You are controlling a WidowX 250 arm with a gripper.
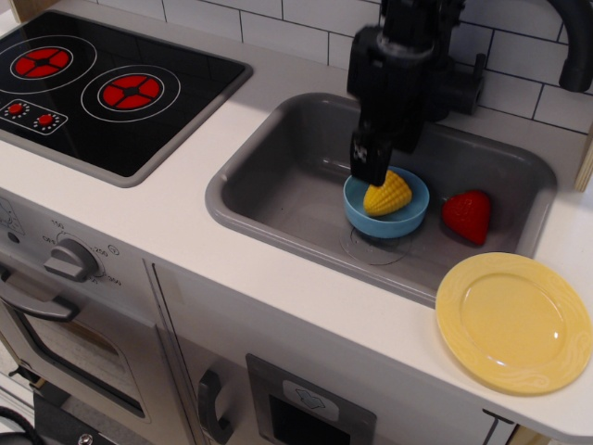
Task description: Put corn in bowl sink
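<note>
End effector (369, 158): poised over the bowl's left rim, holding nothing; finger spread not discernible from this angle.
Step in hand: release apparently made, withdrawal due; best done by rising straight up, clear of the rim, with no sideways drag that could tip the bowl.
Corn (387, 193): lying on its side inside the bowl, apart from the fingers; yellow, dome-shaped, with ridged kernel rows.
Bowl (408, 221): light blue, round, upright on the sink floor.
Sink (278, 176): grey basin set in the white counter (185, 222); red strawberry (466, 215) just beside the bowl.
Yellow plate (514, 322): on the counter, well apart.
</note>
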